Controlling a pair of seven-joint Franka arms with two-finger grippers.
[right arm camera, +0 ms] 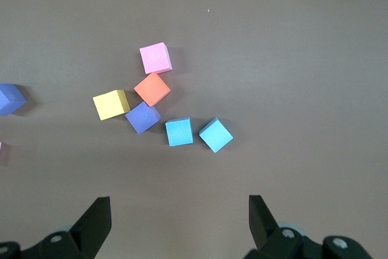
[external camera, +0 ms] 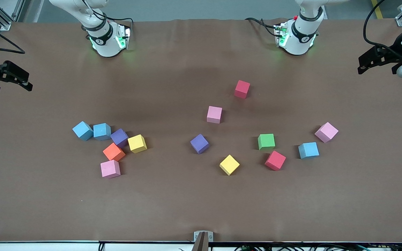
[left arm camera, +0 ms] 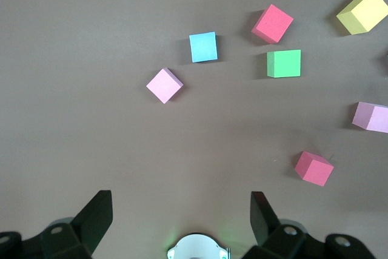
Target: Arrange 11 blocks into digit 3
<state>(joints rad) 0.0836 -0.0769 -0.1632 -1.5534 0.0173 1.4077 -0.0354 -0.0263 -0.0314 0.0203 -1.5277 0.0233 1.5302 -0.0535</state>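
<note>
**Fourteen loose blocks on a brown counter, both arms waiting at the ends**

Two groups of small coloured blocks lie scattered on the brown counter (external camera: 201,202); no figure is formed.

Toward the right arm's end sits a tight cluster of six: two light blue blocks (external camera: 82,130) (external camera: 102,131) side by side, a purple block (external camera: 119,137) touching the second of them, a yellow block (external camera: 137,143) beside the purple one, an orange block (external camera: 113,152) nearer the front camera, and a pink block (external camera: 110,169) nearest of all.

In the middle and toward the left arm's end, eight more lie apart from one another: a red block (external camera: 242,89) farthest from the front camera, a pink block (external camera: 214,114), a purple block (external camera: 199,143), a yellow block (external camera: 229,165), a green block (external camera: 266,141), a second red block (external camera: 275,160), a light blue block (external camera: 308,150) and a pink block (external camera: 326,132).

The right gripper (external camera: 5,78) hangs over its end of the counter, fingers (right arm camera: 94,222) spread wide and holding nothing. The left gripper (external camera: 379,61) waits likewise over its own end, fingers (left arm camera: 97,213) apart and empty.
</note>
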